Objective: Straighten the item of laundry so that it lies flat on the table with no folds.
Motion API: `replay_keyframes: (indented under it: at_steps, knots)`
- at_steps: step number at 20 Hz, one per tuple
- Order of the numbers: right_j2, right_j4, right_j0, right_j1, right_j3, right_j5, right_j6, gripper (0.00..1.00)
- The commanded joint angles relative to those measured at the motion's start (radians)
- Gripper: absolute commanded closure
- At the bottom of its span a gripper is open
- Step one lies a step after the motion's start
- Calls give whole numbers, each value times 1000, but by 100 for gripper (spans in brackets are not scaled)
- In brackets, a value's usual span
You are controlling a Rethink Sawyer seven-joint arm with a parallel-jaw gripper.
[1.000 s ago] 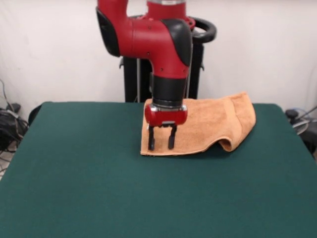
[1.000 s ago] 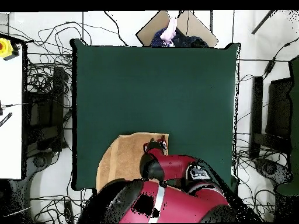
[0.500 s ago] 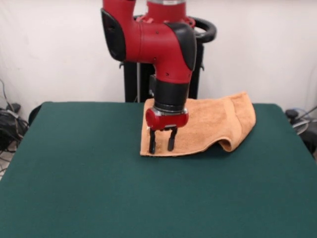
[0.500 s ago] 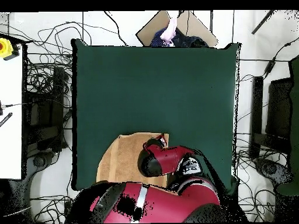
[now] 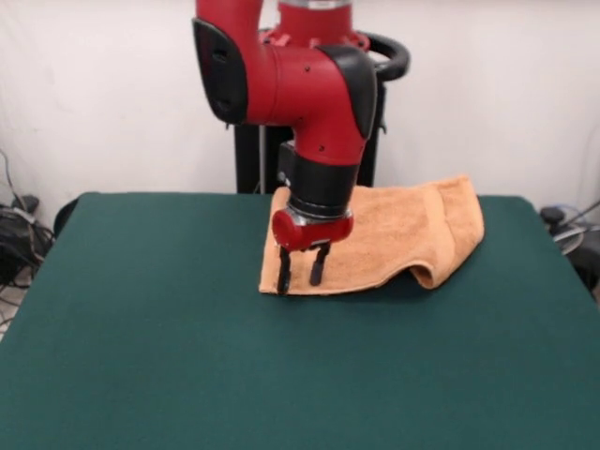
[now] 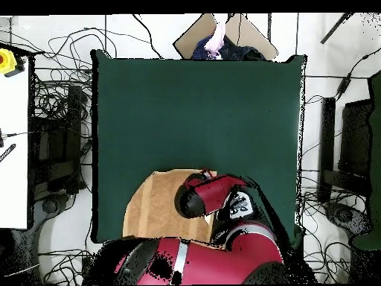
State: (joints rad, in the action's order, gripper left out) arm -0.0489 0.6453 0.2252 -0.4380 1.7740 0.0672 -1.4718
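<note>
Nearest the front camera: bare green top of the table (image 5: 187, 356), wide and unoccupied across the whole near half.

Item, middle distance: gripper (image 5: 299, 269), black, two fingers pointing down and slightly tilted. The fingers stand apart with a gap between them, and towel shows through the gap. Their tips are at the near left corner of the towel, on or just above the cloth; contact cannot be confirmed. Red wrist and black collar directly above.

Item, behind the gripper: towel (image 5: 403, 234), orange-tan terry, lying toward the far side of the table and right of centre in the front view. Condition: not flat. The left portion lies spread on the felt; the right end is doubled over on itself into a rounded hump, with a loose flap curling down at its near right edge. The far edge of the towel reaches the far edge of the table. A faint woven band runs across the cloth near the fold.

Item, overhead view: towel (image 6: 152, 205) seen near the table's bottom edge, left of centre, with its rounded end overhanging or reaching the table edge (image 6: 95, 149). The arm (image 6: 208, 199) covers the towel's right portion, and the gripper itself is partly hidden beneath it in this view.

Item, farthest: black pedestal (image 5: 253, 150) and white backdrop behind the table.
</note>
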Motion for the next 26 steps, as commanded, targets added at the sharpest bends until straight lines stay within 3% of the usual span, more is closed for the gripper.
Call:
replay_keyframes:
  at_steps: [1,6,10,13,18,22,26]
  knots:
    - [58,142,88,3,-182,182,182,0]
    - [46,240,103,-2,-168,129,126,0]
    - [-56,320,63,7,-144,8,-7,0]
    - [-140,325,15,70,-154,-91,-108,0]
    - [-157,273,-1,121,-121,-149,-157,0]
    - [-105,214,41,81,-27,-138,-185,0]
    - [33,163,154,2,117,-117,-212,0]
